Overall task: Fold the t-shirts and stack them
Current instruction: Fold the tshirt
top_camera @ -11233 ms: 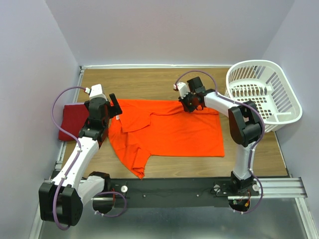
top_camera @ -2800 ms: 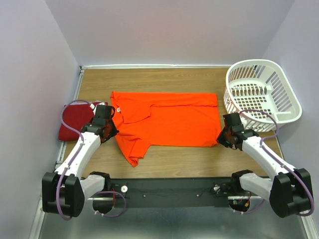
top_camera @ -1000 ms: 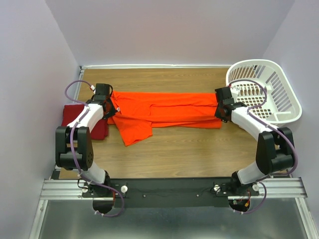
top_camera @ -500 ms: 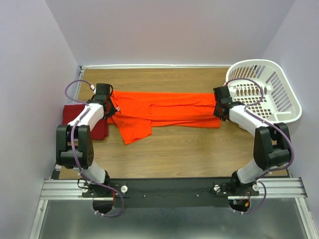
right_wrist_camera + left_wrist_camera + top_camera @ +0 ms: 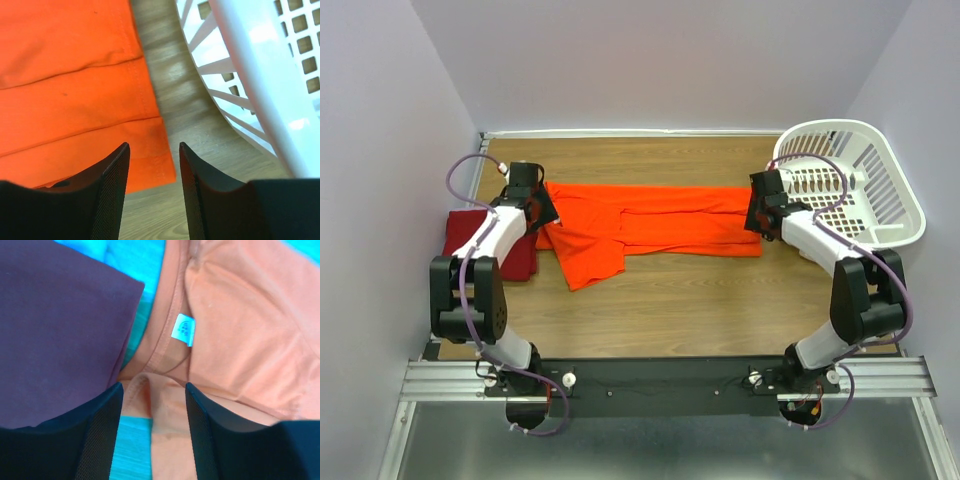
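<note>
orange t-shirt (image 5: 660,225) folded flat on counter (image 5: 700,290) | crimson t-shirt (image 5: 480,235) just beside its collar end | left gripper (image 5: 152,390) parted over collar, holding nothing | right gripper (image 5: 154,150) parted over hem corner, holding nothing, close beside white basket (image 5: 260,75)

My wood-grain tabletop (image 5: 660,300) sits boxed in by plain pale lavender walls (image 5: 660,60). An aluminium rail (image 5: 890,375) runs along its near edge.

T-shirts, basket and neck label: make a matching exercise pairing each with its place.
1 bright orange-red cloth t-shirt
2 dark crimson cloth t-shirt
3 white plastic lattice laundry basket
4 small white neck label

a far right corner
b inside the orange collar
c left edge of the wooden table
d across the middle

Pairs: 1-d, 2-c, 3-a, 4-b
</note>
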